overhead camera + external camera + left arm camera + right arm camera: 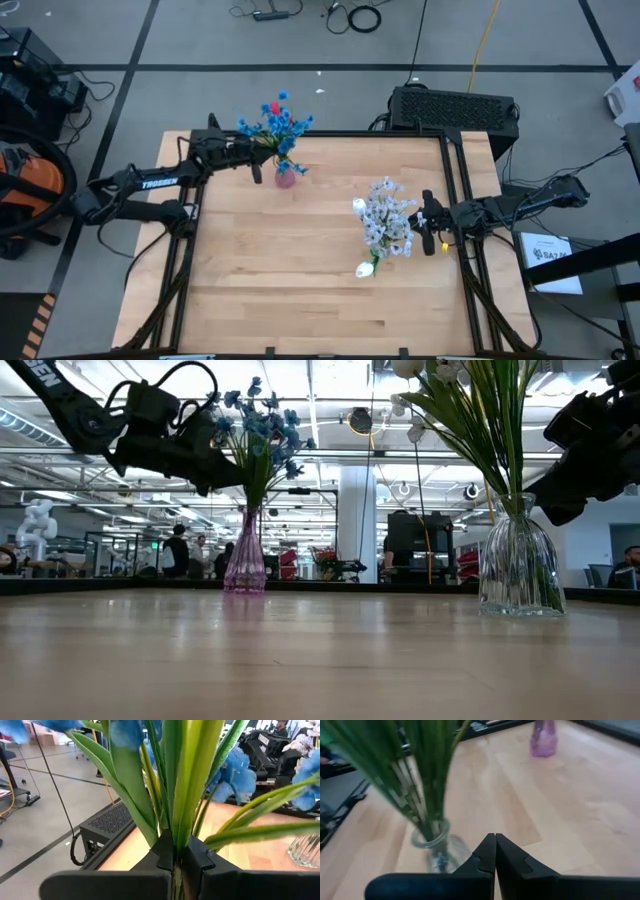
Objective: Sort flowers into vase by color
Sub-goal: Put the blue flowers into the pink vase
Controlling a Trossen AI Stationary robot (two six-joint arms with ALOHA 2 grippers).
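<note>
- High view: the purple vase (286, 177) sits at about 11 o'clock on the wooden table (300, 290), holding the blue sprays (277, 125) with one red bud (276, 108) among them. The left gripper (262, 148) reaches in from 9 o'clock, right at the stems. Over at 3 o'clock, the pale lavender-white sprays (387, 218) fill the other vase, and a white tulip bud (365, 269) droops toward 6 o'clock. The right gripper (430, 225) waits just beside that bunch.
- Low view: only here do the vases show in profile. The purple vase (245, 565) stands upright, blue sprays (258, 422) rising straight up, long axis vertical. The clear ribbed vase (520, 565) is upright too, its green stems (478, 430) fanning upward. People stand in the room behind.
- Left wrist view: up close now, and this settles it: the left gripper (176, 856) is pinching the green stems (175, 785), fingers pressed in on both sides, leaves running lengthwise away from the fingers.
- Right wrist view: the right gripper (495, 851) has its fingers pressed together on nothing, near the clear vase (437, 847), not touching it. The purple vase (543, 740) is well apart across the table.
</note>
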